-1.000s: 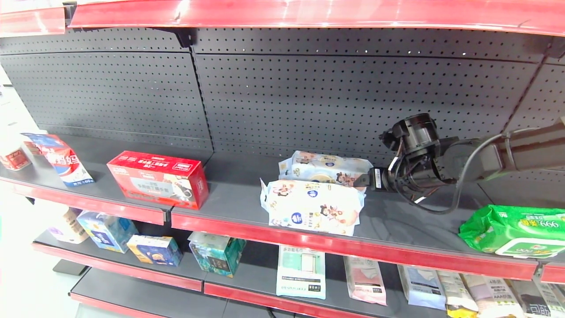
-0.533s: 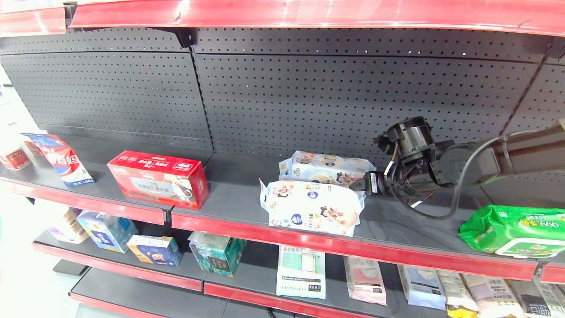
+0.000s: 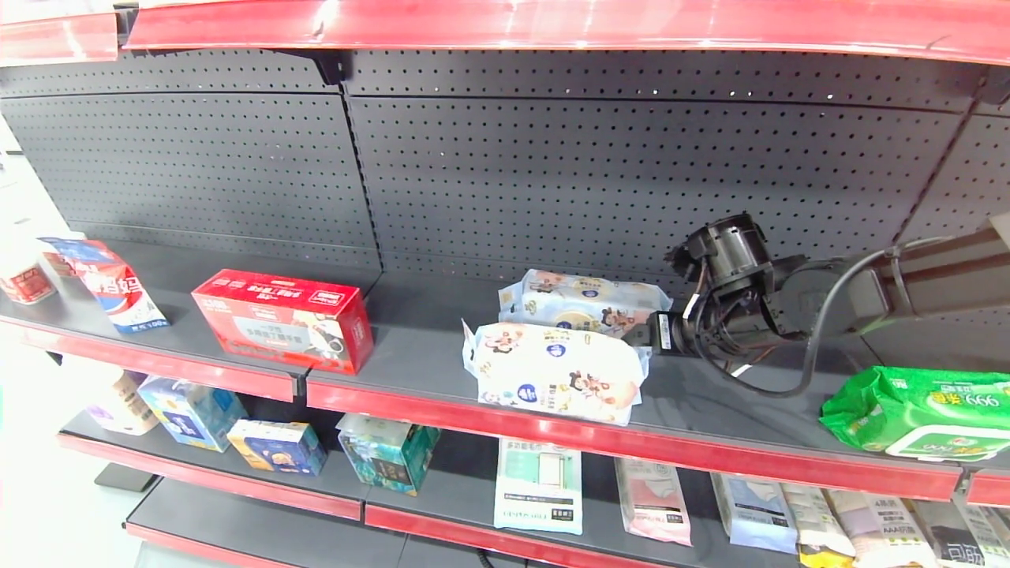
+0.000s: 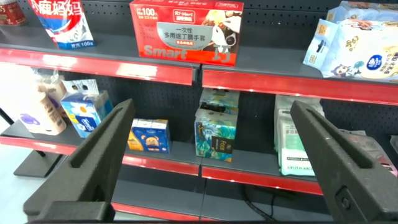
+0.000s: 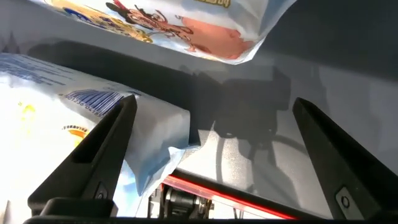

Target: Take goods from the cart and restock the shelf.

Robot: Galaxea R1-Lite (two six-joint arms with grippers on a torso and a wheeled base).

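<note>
Head view, centre right: the right claw (image 3: 641, 335) has crept leftward along the shelf (image 3: 418, 347) and now sits at the right end of the front pack (image 3: 552, 371). That pack has slid slightly toward the left of the frame, while the rear pack (image 3: 584, 300) just behind it has stayed put. Right wrist view: the fingers are spread wide and grip nothing, with a pack's edge beside one finger. Judged: the pack is already placed and is being nudged straight — withdrawal seems due next. The left claw (image 4: 212, 106) is wide open and empty — it faces the lower shelves (image 4: 168, 163).
</note>
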